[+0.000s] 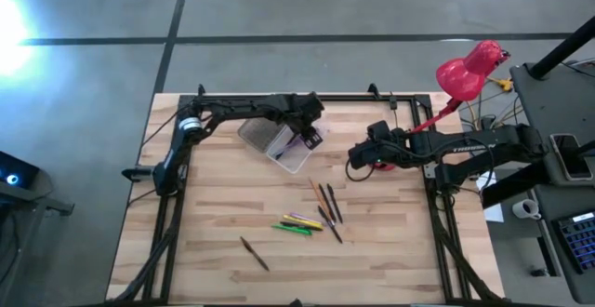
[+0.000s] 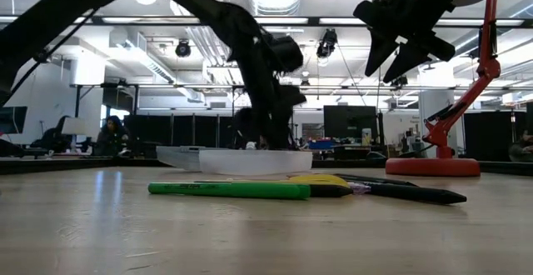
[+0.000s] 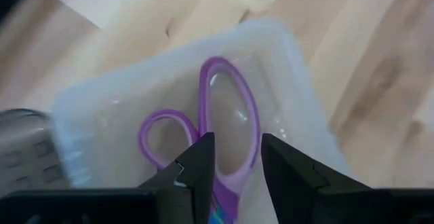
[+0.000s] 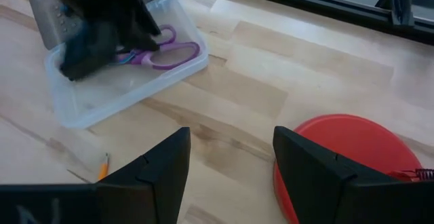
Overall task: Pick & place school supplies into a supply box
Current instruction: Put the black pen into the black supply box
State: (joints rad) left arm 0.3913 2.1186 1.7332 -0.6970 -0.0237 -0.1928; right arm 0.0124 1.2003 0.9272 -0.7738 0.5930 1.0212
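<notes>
The clear supply box (image 1: 282,146) lies open on the table's far middle, its grey ribbed lid (image 3: 24,149) folded back. Purple-handled scissors (image 3: 230,108) lie flat inside it, also seen as scissors (image 4: 166,51) in the right wrist view. My left gripper (image 3: 237,163) hangs open just above the box, its fingers on either side of the scissors near the base of the handles. My right gripper (image 4: 230,163) is open and raised in the air right of the box (image 4: 102,95). Several pens and markers (image 1: 311,216) lie on the table's middle, and a brown pencil (image 1: 253,252) lies nearer.
The red desk lamp's round base (image 4: 352,156) sits on the table close under my right gripper, and its head (image 1: 469,70) hangs beyond the far right corner. A green marker (image 2: 229,189) lies nearest the low camera. Bare wood spreads along the table's left and near sides.
</notes>
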